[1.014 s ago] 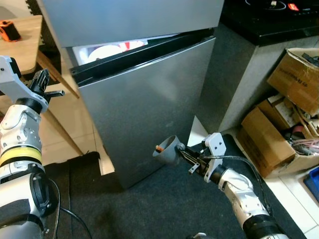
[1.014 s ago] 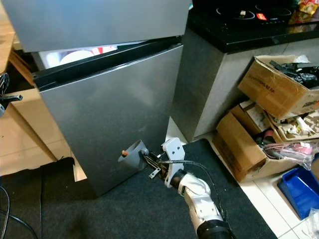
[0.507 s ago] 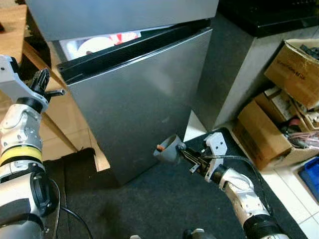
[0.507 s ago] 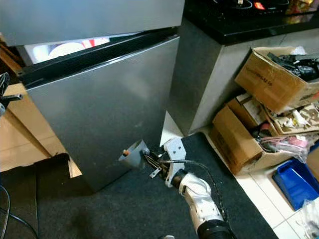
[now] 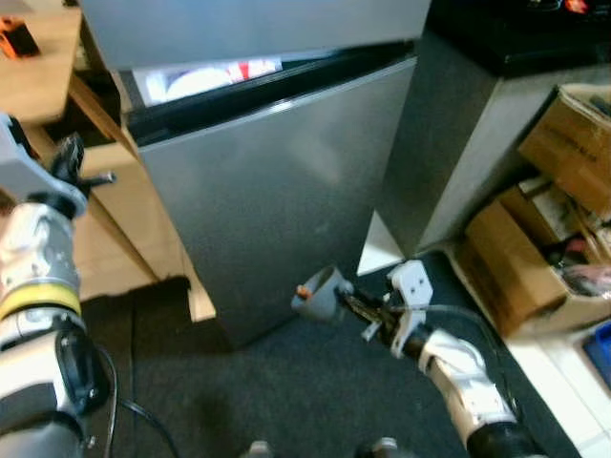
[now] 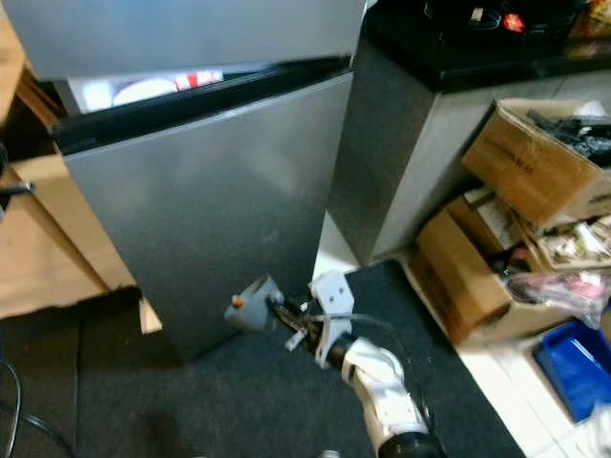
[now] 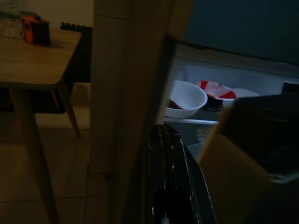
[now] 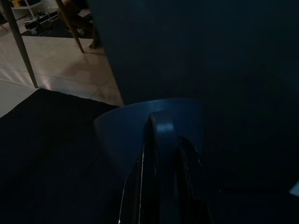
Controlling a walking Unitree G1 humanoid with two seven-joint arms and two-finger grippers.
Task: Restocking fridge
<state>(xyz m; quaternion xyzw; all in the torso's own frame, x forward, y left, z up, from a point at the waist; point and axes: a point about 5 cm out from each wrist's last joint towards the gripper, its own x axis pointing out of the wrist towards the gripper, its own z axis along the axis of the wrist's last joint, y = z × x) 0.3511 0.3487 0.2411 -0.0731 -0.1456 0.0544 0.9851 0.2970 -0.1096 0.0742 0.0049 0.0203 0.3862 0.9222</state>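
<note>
A tall silver fridge stands ahead, and its lower door point(image 5: 277, 191) is ajar. Through the lit gap at the door's top point(image 5: 205, 78) I see a white bowl point(image 7: 187, 98) and a red-and-white bowl point(image 7: 216, 91) inside. My right gripper point(image 5: 348, 301) is low in front of the door's bottom corner, shut on the handle of a small grey-blue cup point(image 5: 322, 289). Something small and orange point(image 5: 302, 292) sits in that cup. My left gripper point(image 5: 72, 157) is raised off the fridge's left side, its fingers point(image 7: 164, 140) together and holding nothing.
A wooden table point(image 5: 38, 67) with an orange object point(image 5: 17, 38) stands at the left. A dark counter cabinet point(image 5: 458, 124) flanks the fridge on the right, with open cardboard boxes point(image 5: 563, 181) and a blue bin point(image 6: 573, 367) beyond. A black mat point(image 5: 286, 401) covers the floor.
The whole view has swayed and blurred as the camera moved. The right gripper keeps hold of the cup near the door's bottom, and the left gripper stays raised.
</note>
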